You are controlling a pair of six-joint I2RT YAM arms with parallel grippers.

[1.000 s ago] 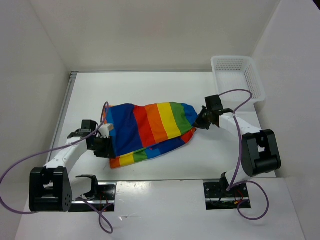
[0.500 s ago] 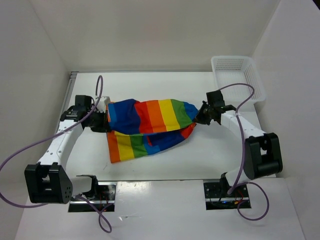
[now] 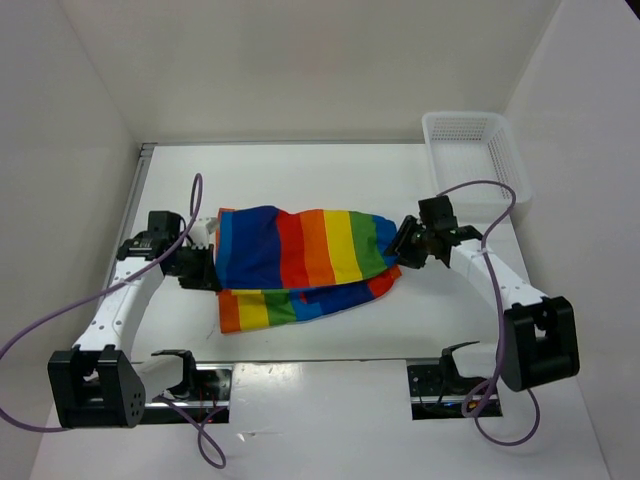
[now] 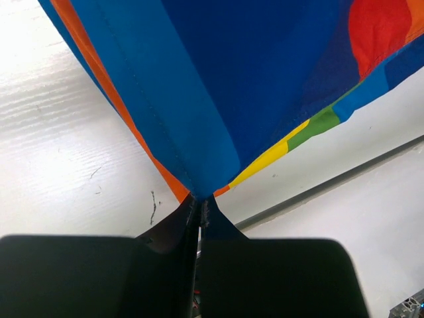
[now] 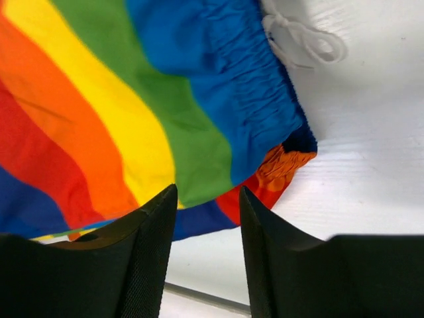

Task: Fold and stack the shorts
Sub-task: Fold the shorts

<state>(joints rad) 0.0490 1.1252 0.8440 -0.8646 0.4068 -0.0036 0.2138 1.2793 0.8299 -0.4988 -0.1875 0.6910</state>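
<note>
The rainbow-striped shorts [image 3: 300,258] lie doubled over mid-table, with an upper layer over a lower one that peeks out at the front. My left gripper [image 3: 203,268] is at their left end, shut on a pinch of the blue fabric [image 4: 199,197]; the cloth [image 4: 232,79] fans up from it. At the right end, my right gripper [image 3: 404,246] stands open just off the gathered blue waistband [image 5: 258,99]. Nothing is between its fingers [image 5: 207,193]. The white drawstring [image 5: 306,41] lies loose on the table beside the waistband.
A white mesh basket [image 3: 475,150] stands at the back right corner. White walls close in the table at the back and both sides. A grey seam [image 4: 344,177] runs along the table's near edge, by the arm bases.
My left gripper closed on the shorts' left edge and carried it toward the back, spreading the top layer. My right gripper let go of the waistband and opened, rising slightly.
</note>
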